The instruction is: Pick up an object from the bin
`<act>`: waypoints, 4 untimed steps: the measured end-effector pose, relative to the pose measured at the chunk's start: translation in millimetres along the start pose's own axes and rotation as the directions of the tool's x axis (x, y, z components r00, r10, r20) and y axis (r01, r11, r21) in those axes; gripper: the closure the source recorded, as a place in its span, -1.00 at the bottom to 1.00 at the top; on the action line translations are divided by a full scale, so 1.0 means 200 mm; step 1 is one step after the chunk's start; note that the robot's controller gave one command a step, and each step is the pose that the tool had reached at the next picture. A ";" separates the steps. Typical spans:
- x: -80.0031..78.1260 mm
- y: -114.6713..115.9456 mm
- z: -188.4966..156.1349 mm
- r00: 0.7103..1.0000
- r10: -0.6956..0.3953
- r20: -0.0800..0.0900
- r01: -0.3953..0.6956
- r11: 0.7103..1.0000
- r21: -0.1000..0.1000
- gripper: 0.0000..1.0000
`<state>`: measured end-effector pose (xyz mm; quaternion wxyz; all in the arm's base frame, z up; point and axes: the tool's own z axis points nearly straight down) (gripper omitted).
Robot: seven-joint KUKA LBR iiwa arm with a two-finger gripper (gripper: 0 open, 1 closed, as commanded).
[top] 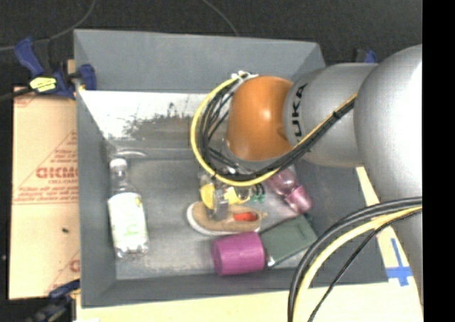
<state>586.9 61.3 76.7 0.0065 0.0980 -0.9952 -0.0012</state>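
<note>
My gripper reaches down in the middle of the bin, partly hidden under the arm's orange cover. It stands right over a flat tan oval thing with a white rim and a red-orange patch. Whether it touches that thing I cannot tell. Just in front lies a magenta cylinder on its side, and next to it a dark green box. A pink, knobbly plastic thing lies to the right of the gripper, half under the arm.
A clear plastic bottle with a pale label lies along the bin's left wall, cap toward the back. The arm and its cables cover the bin's right and back middle. Bare floor shows between the bottle and the gripper.
</note>
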 end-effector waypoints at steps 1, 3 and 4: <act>0.00 0.00 0.00 1.000 0.001 0.000 -0.001 1.000 0.000 1.00; -0.08 -0.09 -0.01 1.000 -0.025 0.004 0.025 1.000 -0.002 1.00; -0.08 -0.11 -0.02 0.999 -0.035 0.005 0.035 0.999 -0.004 1.00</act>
